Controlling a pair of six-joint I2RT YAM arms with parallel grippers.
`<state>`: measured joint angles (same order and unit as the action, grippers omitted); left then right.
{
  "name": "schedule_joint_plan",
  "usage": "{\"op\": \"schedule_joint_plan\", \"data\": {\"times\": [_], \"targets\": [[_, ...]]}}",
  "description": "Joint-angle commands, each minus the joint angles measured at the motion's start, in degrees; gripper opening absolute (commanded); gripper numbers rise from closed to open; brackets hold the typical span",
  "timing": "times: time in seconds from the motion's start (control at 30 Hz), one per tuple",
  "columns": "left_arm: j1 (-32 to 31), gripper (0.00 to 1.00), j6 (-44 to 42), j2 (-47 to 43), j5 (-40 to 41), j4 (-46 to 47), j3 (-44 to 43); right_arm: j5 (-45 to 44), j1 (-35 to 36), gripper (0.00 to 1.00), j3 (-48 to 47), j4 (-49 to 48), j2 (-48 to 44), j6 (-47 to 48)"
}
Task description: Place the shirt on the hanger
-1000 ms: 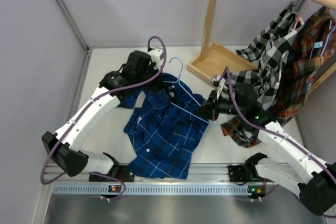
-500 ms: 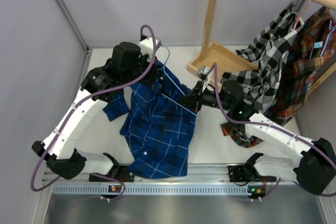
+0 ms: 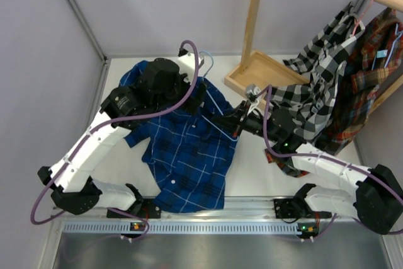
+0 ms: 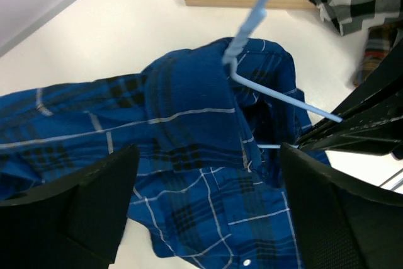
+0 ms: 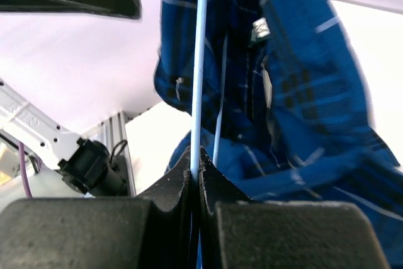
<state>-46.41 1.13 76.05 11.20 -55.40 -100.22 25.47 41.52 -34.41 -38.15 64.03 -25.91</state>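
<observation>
Shirt [image 3: 189, 149] is limp, light cotton w/ no stiffness, so I expect it to sag, bunch and slide off the wire wherever it isn't held. Best grip pts imo are the collar band or a shoulder seam, where layers double up, not the loose front panel. Hanger [image 4: 277, 96] is the opposite: thin, springy, slick wire that'll prob twist in a pinch if loaded off-axis, so hold it near a corner or the neck. Shirt lies mostly spread on the desk [image 3: 252, 171], just beside the wood tray [image 3: 261, 74] on the side toward the arm bases, collar end nearest the tray, hem farthest from it. Hanger neck comes out at the collar w/ the hook on the tray side. One wire arm runs bare over the fabric; the other I can't trace, it looks to be under the cloth. Right claw [image 5: 195, 162] is pinched fully down on that bare wire, right arm stretched low, passing in front of the tray. Left claw [image 4: 209, 155] hangs above the collar, fingers spread wide w/ nothing btwn them, arm reaching far out from its base, wrist tipped down at the cloth.
</observation>
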Motion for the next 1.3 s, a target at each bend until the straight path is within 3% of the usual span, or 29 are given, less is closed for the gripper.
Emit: {"op": "schedule_joint_plan", "data": {"times": [0.0, 0.1, 0.17, 0.3, 0.37, 0.5, 0.63, 0.8, 1.03, 1.27], "targets": [[-0.2, 0.98, -0.3, -1.9, 2.5, 0.6, -4.4, -1.0, 0.8, 0.00, 2.2, -18.7, 0.6, -2.8], [-0.2, 0.98, -4.3, -3.2, -0.4, 3.1, -6.1, -1.3, 0.8, 0.00, 4.0, -25.1, 2.9, -5.1], [-0.1, 0.98, -6.0, -4.2, 2.1, 6.9, -6.3, -1.0, 0.8, 0.00, 4.4, -26.7, 4.6, -6.0], [0.1, 0.98, -15.3, -8.0, 6.8, 20.9, 2.1, -1.5, 0.8, 0.00, 5.2, -27.2, 4.5, -5.6], [1.7, 0.98, -21.4, -7.8, -0.3, 22.8, 5.2, -1.1, 0.5, 0.00, 5.0, -23.4, 2.9, -4.1], [7.6, 0.98, -33.4, -5.7, -27.9, 13.7, 4.5, 0.9, -0.4, 0.00, 5.1, -15.0, -2.5, -0.9], [13.0, 0.98, -36.0, -3.2, -43.5, 10.9, 0.7, 2.9, -1.4, 0.00, 6.8, -6.8, -7.1, 3.5], [13.0, 0.98, -39.1, 0.7, -48.6, 2.6, -5.0, 7.3, -4.1, 0.00, 10.4, -5.5, -11.9, 2.6], [12.8, 0.93, -38.0, -0.6, -51.5, -1.9, -3.8, 13.6, -4.8, 0.00, 9.6, 4.3, -19.5, 8.9], [11.0, 0.87, -35.9, 0.8, -51.0, -7.0, -2.4, 15.8, -4.8, 0.00, 8.8, 7.0, -23.3, 10.3]]}}
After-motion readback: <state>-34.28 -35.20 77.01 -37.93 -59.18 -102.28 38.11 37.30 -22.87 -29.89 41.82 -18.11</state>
